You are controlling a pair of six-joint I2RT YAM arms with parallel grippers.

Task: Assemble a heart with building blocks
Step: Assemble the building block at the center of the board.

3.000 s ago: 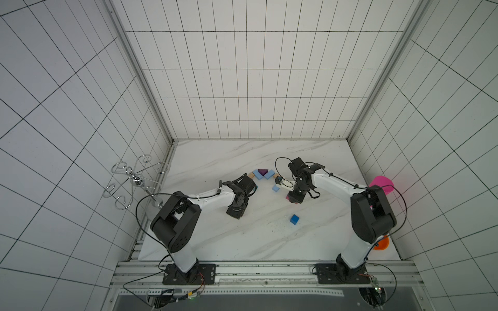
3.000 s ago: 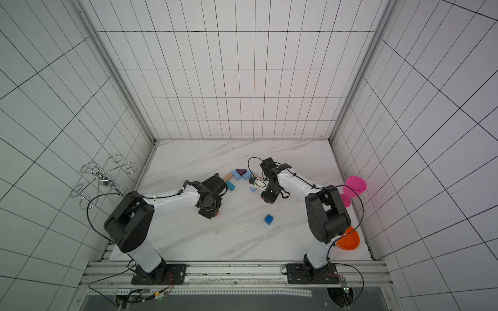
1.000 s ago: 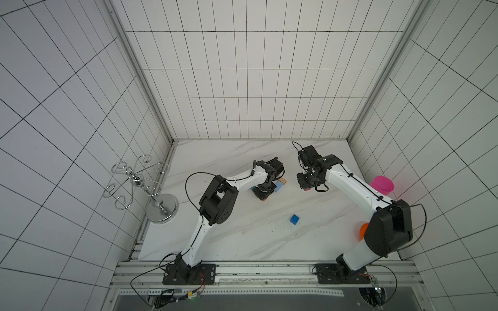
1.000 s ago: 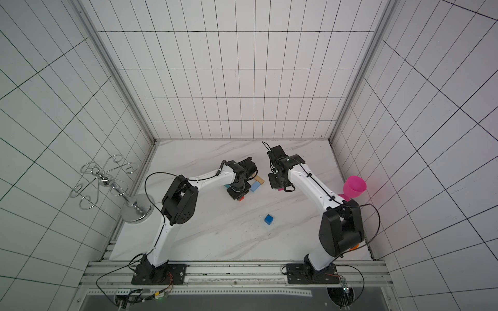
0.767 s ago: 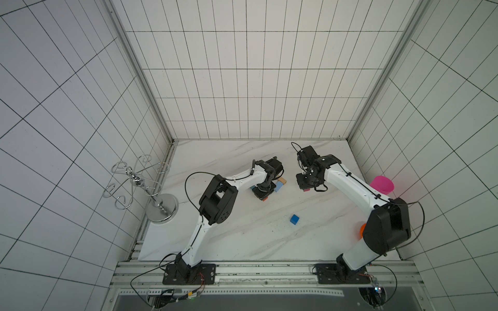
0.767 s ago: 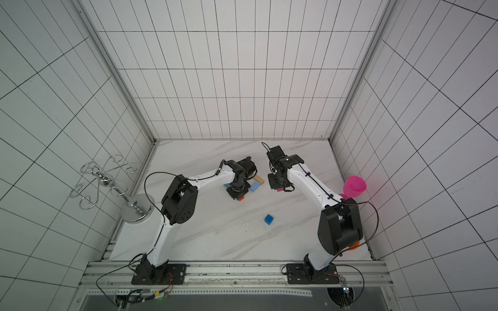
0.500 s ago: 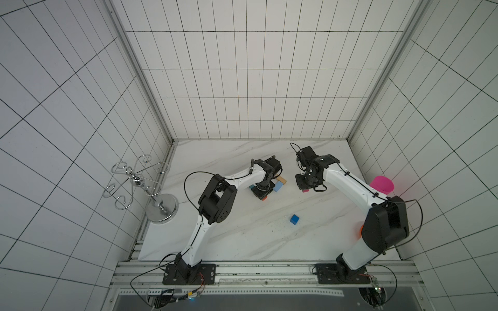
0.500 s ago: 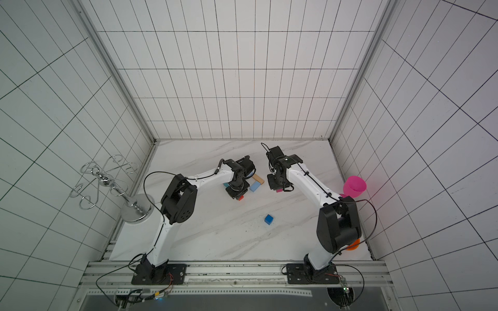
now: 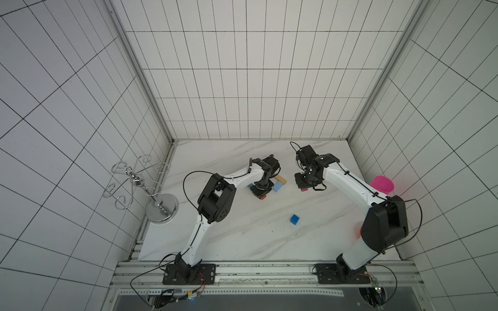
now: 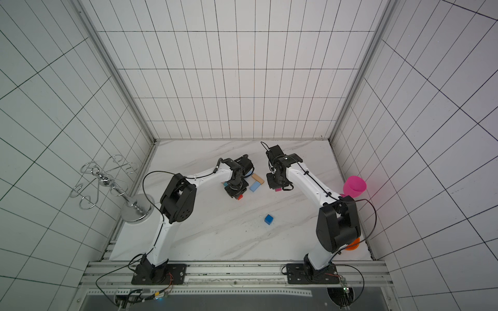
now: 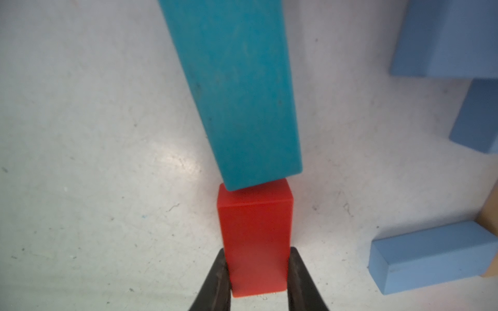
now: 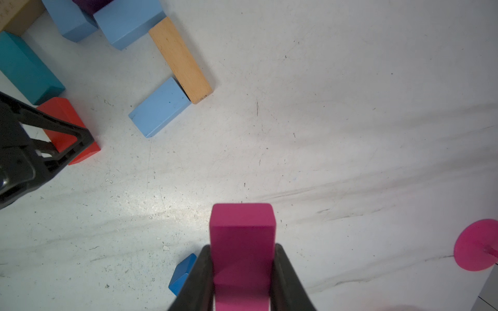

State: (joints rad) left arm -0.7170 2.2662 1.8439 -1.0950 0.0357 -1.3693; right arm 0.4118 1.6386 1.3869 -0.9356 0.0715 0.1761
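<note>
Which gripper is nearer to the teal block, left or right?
Left. The left gripper, shut on the red block, is right at the end of the teal block. The right gripper, holding the pink block, is apart, past a light blue block.

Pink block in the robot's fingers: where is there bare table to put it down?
Bare marble lies under the pink block, between the tan block and the goblet. More lies between the blue cube and the front edge of the table, and along the back wall. It is crowded round the red block and teal block.
</note>
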